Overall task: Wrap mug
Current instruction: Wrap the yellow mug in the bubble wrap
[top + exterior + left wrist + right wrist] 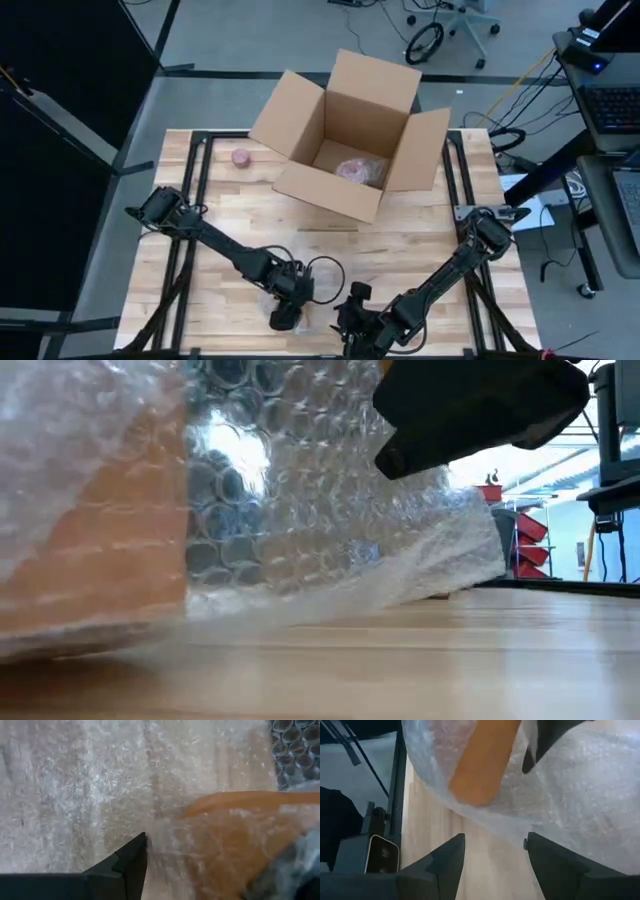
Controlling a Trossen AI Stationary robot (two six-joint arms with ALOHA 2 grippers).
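Bubble wrap point(330, 500) covers the near edge of the wooden table point(400, 255), and through it we see an orange shape, which we take for the mug point(482, 762), lying under the sheet between our two grippers. Our left gripper point(283, 316) is down on the wrap at the near edge; whether its fingers are apart or together we cannot tell. Our right gripper point(492, 857) hovers just beside it with its fingers apart and nothing between them, the loose edge of the wrap lying in front of them. Farther back stands an open cardboard box point(350, 135) holding a pink wrapped bundle point(358, 170), with a small pink object point(241, 158) beside it.

To do this fold well, we judge that the left gripper should pin the wrap against the mug while the right takes only the free edge, lifts it low and draws it snugly over, so the mug does not roll.
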